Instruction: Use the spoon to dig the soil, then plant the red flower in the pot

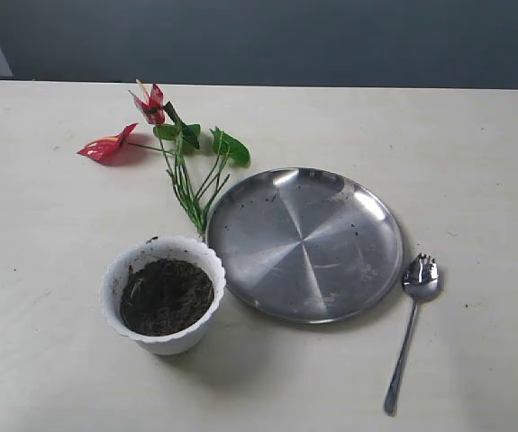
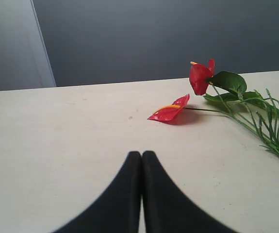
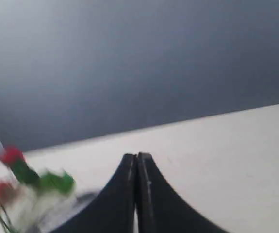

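Note:
The white scalloped pot (image 1: 162, 337) stands near the table's front left, filled with dark crumbly soil (image 1: 166, 296). The red flower (image 1: 113, 144) lies flat behind it, its green stems reaching toward the pot; it also shows as the red flower (image 2: 171, 112) in the left wrist view and, blurred, as the red flower (image 3: 8, 157) in the right wrist view. The silver spoon (image 1: 411, 326) lies to the right of the steel plate, bowl away from the front edge. My left gripper (image 2: 141, 154) is shut on nothing, above bare table short of the blooms. My right gripper (image 3: 137, 156) is shut and empty. Neither gripper appears in the exterior view.
A large round steel plate (image 1: 304, 243) with a few soil specks lies between pot and spoon. The beige table (image 1: 475, 153) ends at a dark grey wall behind.

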Tool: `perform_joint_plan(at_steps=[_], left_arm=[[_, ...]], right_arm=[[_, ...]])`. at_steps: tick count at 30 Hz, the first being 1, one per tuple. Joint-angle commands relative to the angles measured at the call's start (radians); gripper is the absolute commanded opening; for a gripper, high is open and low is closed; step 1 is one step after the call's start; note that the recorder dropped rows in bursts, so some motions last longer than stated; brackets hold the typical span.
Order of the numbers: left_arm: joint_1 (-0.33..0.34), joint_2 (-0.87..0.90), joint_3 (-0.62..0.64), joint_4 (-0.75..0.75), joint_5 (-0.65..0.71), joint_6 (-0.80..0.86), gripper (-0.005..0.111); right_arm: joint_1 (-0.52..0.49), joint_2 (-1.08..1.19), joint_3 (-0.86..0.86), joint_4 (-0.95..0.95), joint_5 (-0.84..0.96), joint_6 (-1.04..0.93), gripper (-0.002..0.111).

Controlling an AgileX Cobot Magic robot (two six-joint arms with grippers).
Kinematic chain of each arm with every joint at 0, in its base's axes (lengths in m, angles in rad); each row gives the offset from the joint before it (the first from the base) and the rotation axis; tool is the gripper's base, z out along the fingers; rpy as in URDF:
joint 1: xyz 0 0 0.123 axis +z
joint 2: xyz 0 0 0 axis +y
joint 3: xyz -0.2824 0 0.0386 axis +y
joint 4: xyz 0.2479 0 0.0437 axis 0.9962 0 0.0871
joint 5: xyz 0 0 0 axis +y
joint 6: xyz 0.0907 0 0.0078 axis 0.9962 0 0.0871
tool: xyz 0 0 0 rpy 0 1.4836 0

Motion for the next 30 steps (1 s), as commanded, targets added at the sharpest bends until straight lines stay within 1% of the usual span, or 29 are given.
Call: perform_joint_plan(at_steps=[1, 2, 3, 7, 10, 12, 15, 19, 23, 24, 25, 26, 27, 28, 29, 30], left_arm=[[-0.002, -0.002, 0.000, 0.006, 0.000, -0.002, 0.000], [-0.002, -0.002, 0.000, 0.006, 0.000, -0.002, 0.000], [-0.002, -0.002, 0.000, 0.006, 0.000, -0.002, 0.000], [-0.002, -0.002, 0.000, 0.006, 0.000, -0.002, 0.000], [-0.002, -0.002, 0.000, 0.008, 0.000, -0.002, 0.000], [-0.002, -0.002, 0.000, 0.008, 0.000, -0.002, 0.000], [-0.002, -0.002, 0.000, 0.008, 0.000, -0.002, 0.000], [-0.002, -0.002, 0.000, 0.008, 0.000, -0.002, 0.000], [-0.002, -0.002, 0.000, 0.008, 0.000, -0.002, 0.000], [-0.002, -0.002, 0.000, 0.008, 0.000, -0.002, 0.000], [-0.002, -0.002, 0.000, 0.008, 0.000, -0.002, 0.000], [-0.002, -0.002, 0.000, 0.008, 0.000, -0.002, 0.000], [-0.002, -0.002, 0.000, 0.008, 0.000, -0.002, 0.000], [-0.002, -0.002, 0.000, 0.008, 0.000, -0.002, 0.000], [-0.002, -0.002, 0.000, 0.008, 0.000, -0.002, 0.000], [-0.002, -0.002, 0.000, 0.008, 0.000, -0.002, 0.000]], right_arm=[[0.004, -0.006, 0.001, 0.415, -0.215, 0.097, -0.001], [0.004, -0.006, 0.001, 0.484, -0.206, 0.099, -0.001], [0.004, -0.006, 0.001, 0.503, -0.190, 0.099, -0.001], [0.004, -0.006, -0.017, 0.480, -0.039, 0.093, -0.001], [0.004, -0.006, -0.089, 0.393, 0.080, -0.010, -0.001], [0.004, 0.004, -0.169, 0.382, 0.130, -0.108, -0.001], [0.004, 0.105, -0.306, 0.382, 0.182, -0.293, -0.001], [0.004, 0.348, -0.517, 0.382, 0.292, -0.487, -0.001], [0.004, 0.664, -0.722, 0.382, 0.441, -0.568, -0.001], [0.004, 0.737, -0.765, 0.382, 0.472, -0.572, -0.001], [0.004, 0.868, -0.830, 0.389, 0.523, -0.572, -0.001], [0.011, 0.932, -0.861, 0.393, 0.556, -0.572, -0.001], [0.043, 1.047, -0.901, 0.393, 0.594, -0.575, -0.001], [0.069, 1.104, -0.914, 0.393, 0.596, -0.575, -0.001], [0.133, 1.207, -0.928, 0.385, 0.581, -0.575, -0.001], [0.165, 1.254, -0.935, 0.381, 0.572, -0.575, -0.001]])
